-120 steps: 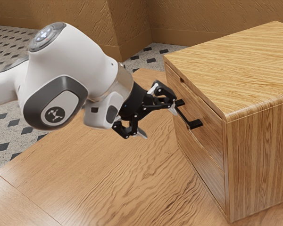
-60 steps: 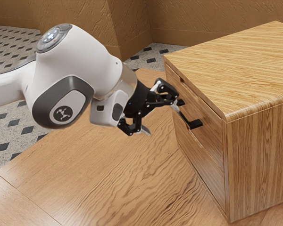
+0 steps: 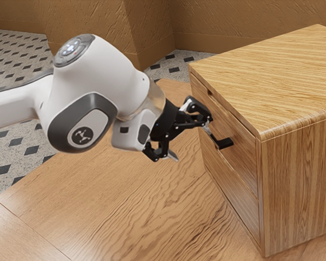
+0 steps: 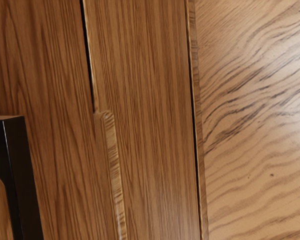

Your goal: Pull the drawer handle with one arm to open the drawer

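Since the drawer [image 3: 240, 149] looks flush with the cabinet [image 3: 271, 76], grasping and pulling are both left to do. On its front sits the black handle [image 3: 220, 138]. The gripper [image 3: 189, 142] hangs just beside the handle, jaws wide apart and holding nothing, one finger near the handle's upper end. The arm [image 3: 92, 103] reaches level toward the handle.

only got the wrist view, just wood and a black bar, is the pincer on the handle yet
Observer: No. The pincer is open, one finger beside the upper end of the handle, not around it.
Operator: where's the other finger
Observer: Lower, away from the cabinet, over the wooden table.
Operator: drawer out at all
Observer: No gap shows; the drawer front looks flush with the cabinet.
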You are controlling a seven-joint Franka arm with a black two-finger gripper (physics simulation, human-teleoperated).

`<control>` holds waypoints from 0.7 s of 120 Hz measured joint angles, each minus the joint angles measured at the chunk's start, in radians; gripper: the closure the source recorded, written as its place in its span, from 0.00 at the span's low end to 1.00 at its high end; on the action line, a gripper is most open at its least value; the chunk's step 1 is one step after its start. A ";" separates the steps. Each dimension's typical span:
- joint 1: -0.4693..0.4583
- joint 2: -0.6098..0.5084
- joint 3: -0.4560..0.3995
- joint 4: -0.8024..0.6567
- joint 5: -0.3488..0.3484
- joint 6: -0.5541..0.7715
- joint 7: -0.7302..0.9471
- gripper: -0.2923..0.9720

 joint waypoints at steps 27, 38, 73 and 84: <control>-0.001 0.006 0.002 -0.008 -0.003 0.003 -0.008 0.22; -0.001 0.008 0.002 -0.010 -0.006 0.004 -0.011 0.20; 0.001 0.025 0.004 -0.017 -0.006 0.004 -0.020 0.23; 0.007 0.024 0.004 -0.027 -0.007 0.003 -0.022 0.23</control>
